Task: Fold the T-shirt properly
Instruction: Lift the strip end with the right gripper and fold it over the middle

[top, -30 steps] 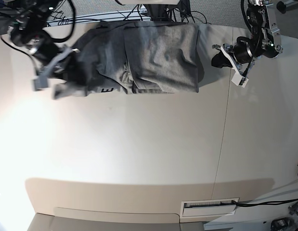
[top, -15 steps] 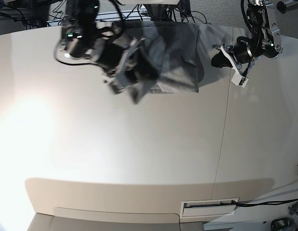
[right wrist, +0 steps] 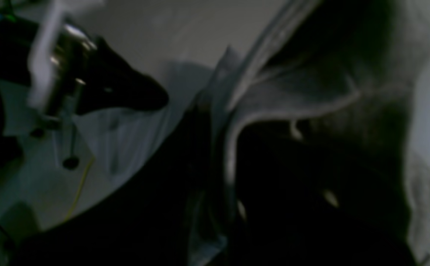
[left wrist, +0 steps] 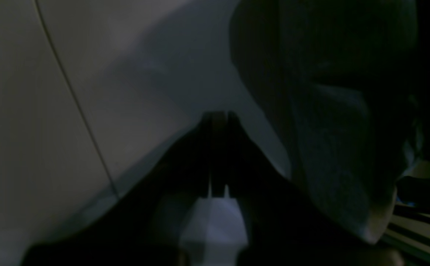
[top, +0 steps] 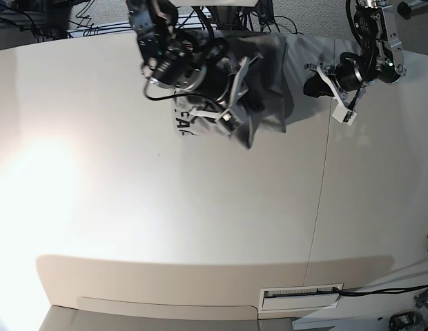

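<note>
Base view: right gripper (top: pixel 231 103) is carrying a pinched flap of the grey T-shirt (top: pixel 266 69) across the garment at the table's (top: pixel 200 227) far edge, black lettering (top: pixel 183 124) showing at the turned-over side, while the left gripper (top: pixel 336 93) is hanging empty w/ jaws closed just beside the shirt's other edge. Left wrist view: closed fingers (left wrist: pixel 218 147) are hovering over bare table, shirt edge (left wrist: pixel 333 147) nearby but not held. Right wrist view: dark, blurred cloth (right wrist: pixel 310 111) is bunching at the closed jaws; risk: w/ nothing pinning the far edge, the flap may drag the stack or land crooked.
</note>
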Tool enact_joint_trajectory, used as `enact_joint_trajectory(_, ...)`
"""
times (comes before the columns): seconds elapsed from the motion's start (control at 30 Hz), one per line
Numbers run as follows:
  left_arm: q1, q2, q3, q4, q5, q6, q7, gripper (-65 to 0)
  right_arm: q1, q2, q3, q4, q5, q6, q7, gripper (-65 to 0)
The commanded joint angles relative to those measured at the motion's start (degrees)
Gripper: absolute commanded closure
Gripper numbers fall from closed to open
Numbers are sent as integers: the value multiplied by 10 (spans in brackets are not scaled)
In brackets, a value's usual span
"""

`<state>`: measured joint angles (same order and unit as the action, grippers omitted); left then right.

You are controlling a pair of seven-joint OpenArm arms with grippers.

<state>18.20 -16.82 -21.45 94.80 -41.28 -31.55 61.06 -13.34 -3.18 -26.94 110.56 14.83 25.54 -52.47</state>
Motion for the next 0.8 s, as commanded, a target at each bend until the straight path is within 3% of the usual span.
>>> enact_joint_trajectory(0.0,-1,-5,-1,4,5,0,7,0,10,-3,-9,-7,2,1,21,0)
enact_joint_trajectory(0.2,-1,-5,-1,4,5,0,7,0,32,-17,-24,-99,1,1,23,0)
enact_joint_trajectory(0.4,-1,-5,-1,4,5,0,7,0,37,-29,-24,-105,18,3,13,0)
enact_joint_trajectory(0.43,-1,-5,-1,4,5,0,7,0,38,-28,-24,-105,29,7,10,-19)
enact_joint_trajectory(0.57,-1,-5,-1,4,5,0,7,0,40,-29,-24,-104,76,42,4,-214)
enact_joint_trajectory(0.77,-1,-5,-1,4,5,0,6,0,43,-29,-24,-104,162,65,-16,-225)
